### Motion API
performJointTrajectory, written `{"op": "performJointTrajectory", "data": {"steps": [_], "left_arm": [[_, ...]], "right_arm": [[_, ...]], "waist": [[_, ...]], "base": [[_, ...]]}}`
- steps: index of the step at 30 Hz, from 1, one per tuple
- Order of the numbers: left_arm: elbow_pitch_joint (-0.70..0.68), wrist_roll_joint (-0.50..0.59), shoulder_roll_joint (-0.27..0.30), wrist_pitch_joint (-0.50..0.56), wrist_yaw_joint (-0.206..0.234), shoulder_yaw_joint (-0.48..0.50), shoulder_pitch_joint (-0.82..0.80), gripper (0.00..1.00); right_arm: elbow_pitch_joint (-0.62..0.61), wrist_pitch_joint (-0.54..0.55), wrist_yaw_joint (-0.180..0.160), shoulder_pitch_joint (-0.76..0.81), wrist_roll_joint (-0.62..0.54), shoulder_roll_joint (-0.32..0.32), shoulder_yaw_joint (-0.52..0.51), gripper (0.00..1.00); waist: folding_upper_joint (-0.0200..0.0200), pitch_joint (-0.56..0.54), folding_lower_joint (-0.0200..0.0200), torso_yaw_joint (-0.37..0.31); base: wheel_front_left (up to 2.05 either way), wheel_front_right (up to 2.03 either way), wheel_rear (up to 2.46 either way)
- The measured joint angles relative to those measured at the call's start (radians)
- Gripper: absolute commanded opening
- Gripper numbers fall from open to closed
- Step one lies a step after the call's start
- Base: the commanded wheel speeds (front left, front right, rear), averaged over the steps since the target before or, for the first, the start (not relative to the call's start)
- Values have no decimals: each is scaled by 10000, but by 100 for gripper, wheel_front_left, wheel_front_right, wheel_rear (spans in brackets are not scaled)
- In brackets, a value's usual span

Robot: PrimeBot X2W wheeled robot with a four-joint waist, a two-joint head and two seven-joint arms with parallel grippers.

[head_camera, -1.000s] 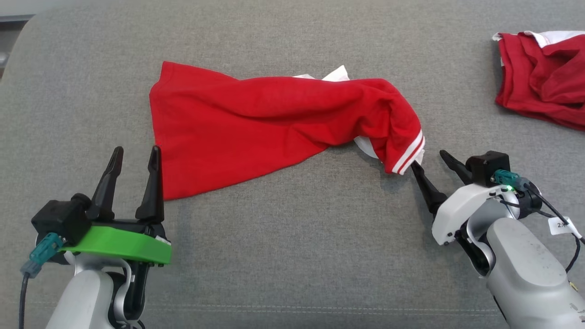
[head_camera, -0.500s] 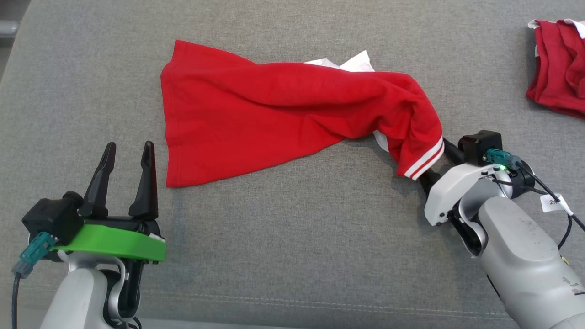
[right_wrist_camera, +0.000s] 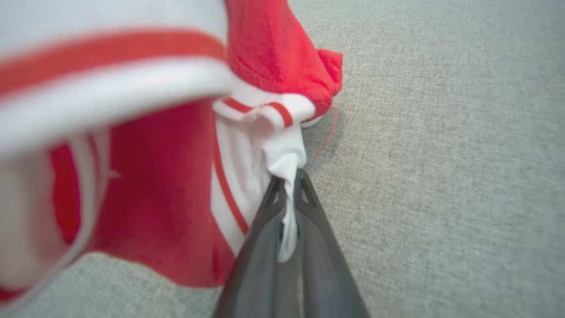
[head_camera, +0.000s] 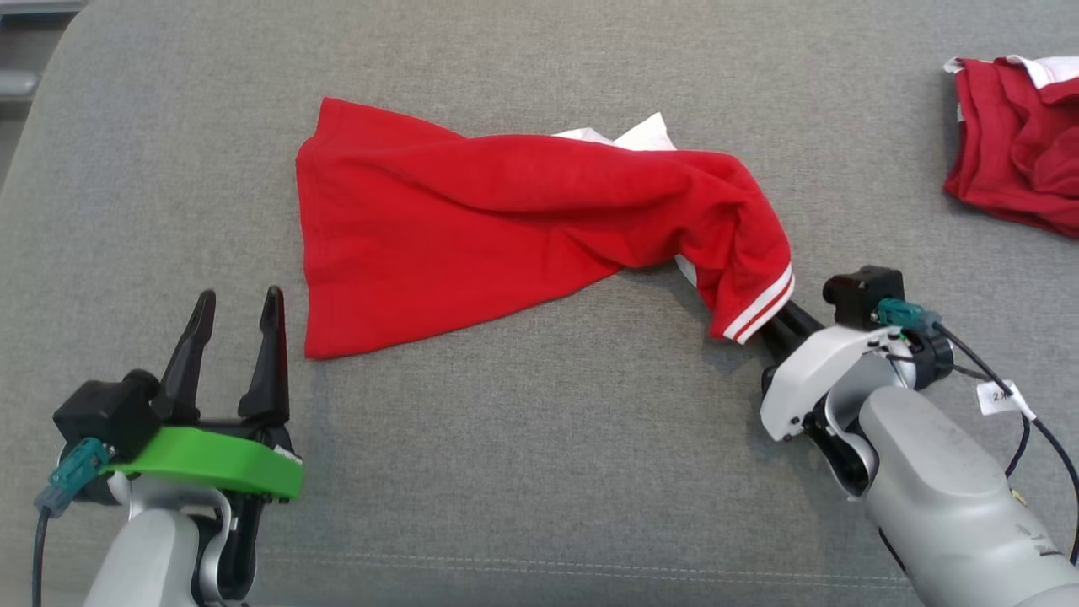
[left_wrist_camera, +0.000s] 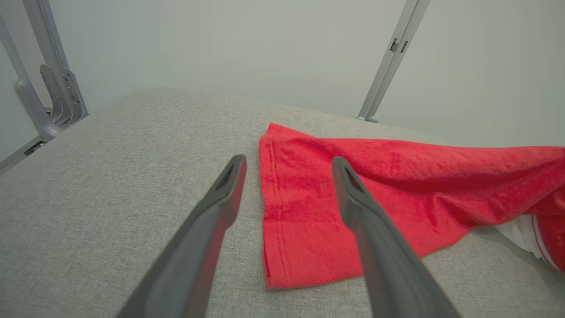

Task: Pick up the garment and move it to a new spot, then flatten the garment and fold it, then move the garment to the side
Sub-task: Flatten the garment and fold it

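The garment (head_camera: 506, 219), a red shirt with white striped cuffs, lies crumpled across the middle of the grey cushion (head_camera: 539, 438). My right gripper (head_camera: 777, 324) reaches under the striped sleeve cuff at the garment's right end. In the right wrist view this right gripper (right_wrist_camera: 289, 181) is shut on a pinch of the garment's (right_wrist_camera: 154, 185) white fabric. My left gripper (head_camera: 239, 297) stands open just left of the garment's lower left corner, not touching it. In the left wrist view the left gripper (left_wrist_camera: 288, 162) is spread over the hem of the garment (left_wrist_camera: 397, 185).
A second red and white piece of clothing (head_camera: 1020, 143) lies bunched at the far right. The cushion's rounded left edge (head_camera: 34, 135) drops off at the upper left. Metal frame poles (left_wrist_camera: 388, 57) stand behind the cushion.
My right gripper has pushed forward under the striped cuff and shut on the white fabric. The head camera has shifted slightly. The left gripper has stayed open in place.
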Motion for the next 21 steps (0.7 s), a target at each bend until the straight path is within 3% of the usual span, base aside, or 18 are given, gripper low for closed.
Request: {"op": "performJointTrajectory", "data": {"steps": [9, 21], "left_arm": [[1325, -366, 167, 428, -59, 107, 744, 100], [2548, -901, 368, 1179, -619, -98, 527, 100]], "right_arm": [[-176, -100, 2, 702, 704, 100, 648, 0], [-554, -161, 12, 1007, 1336, 115, 1231, 0]], "waist": [[0, -309, 0, -460], [0, -552, 0, -1312]], "base": [[0, 0, 0], [0, 0, 0]]}}
